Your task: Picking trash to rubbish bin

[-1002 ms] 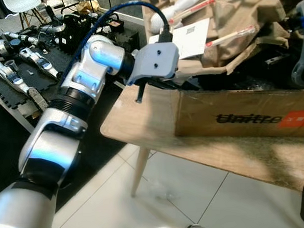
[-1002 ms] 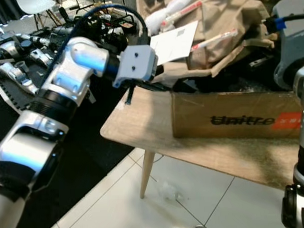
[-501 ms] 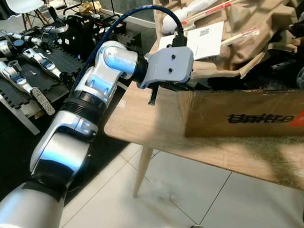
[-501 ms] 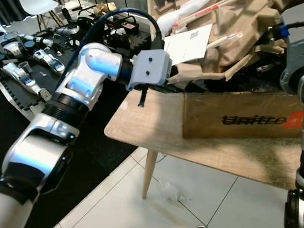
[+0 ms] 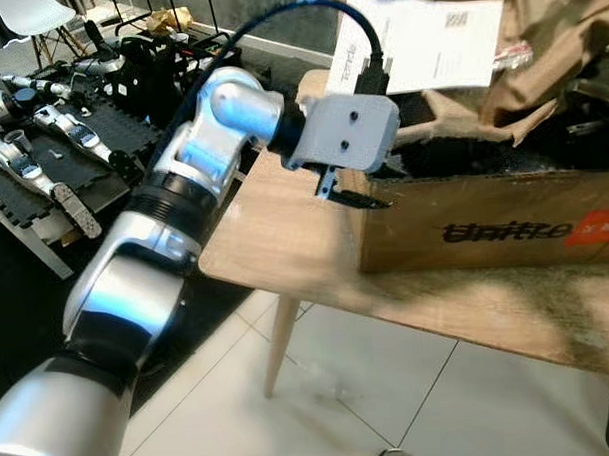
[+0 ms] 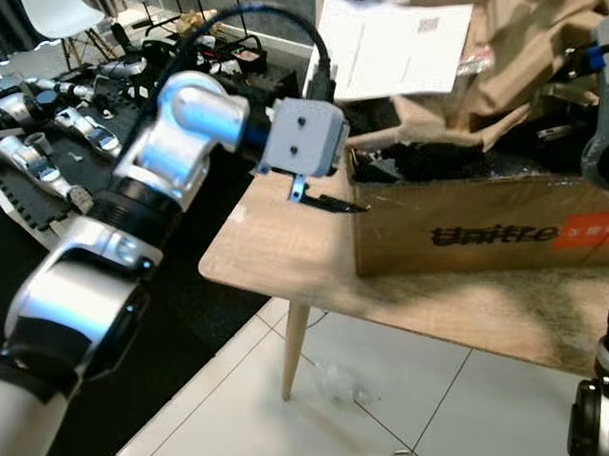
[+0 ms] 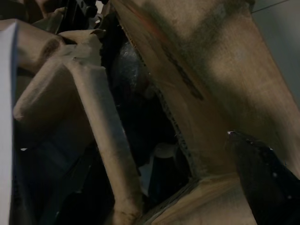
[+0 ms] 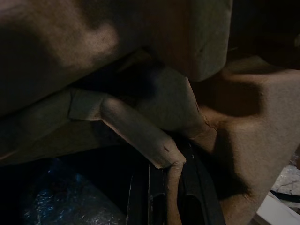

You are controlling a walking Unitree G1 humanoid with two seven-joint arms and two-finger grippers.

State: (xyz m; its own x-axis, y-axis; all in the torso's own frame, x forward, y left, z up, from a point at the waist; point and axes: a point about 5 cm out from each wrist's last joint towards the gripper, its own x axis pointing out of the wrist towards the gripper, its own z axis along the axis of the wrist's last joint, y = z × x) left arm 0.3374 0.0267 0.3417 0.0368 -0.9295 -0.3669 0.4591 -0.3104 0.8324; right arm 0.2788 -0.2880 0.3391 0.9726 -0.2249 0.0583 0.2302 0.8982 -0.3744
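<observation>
An open cardboard box (image 5: 485, 232) printed "Unitree" stands on a light wooden table (image 5: 275, 239). It holds crumpled brown paper (image 5: 558, 39), a white printed sheet (image 5: 418, 39) and dark items. My left gripper (image 5: 369, 200) is at the box's near left corner, level with its rim. The left wrist view looks along the box wall (image 7: 211, 70) into the dark inside, past a fold of brown paper (image 7: 93, 108). My right arm (image 6: 608, 87) is over the box's right side. Its wrist view is dim and close on folded brown paper (image 8: 140, 131). A crumpled clear wrapper (image 6: 340, 382) lies on the floor tiles under the table.
Black floor mats at the left carry several robot parts (image 5: 42, 147) and black cases (image 5: 159, 73). The table leg (image 5: 278, 334) stands beside the wrapper. White tiles spread out in front of the table.
The view has barely shifted. My left wrist has turned and its gripper has come down and right, up to the box's near left corner.
</observation>
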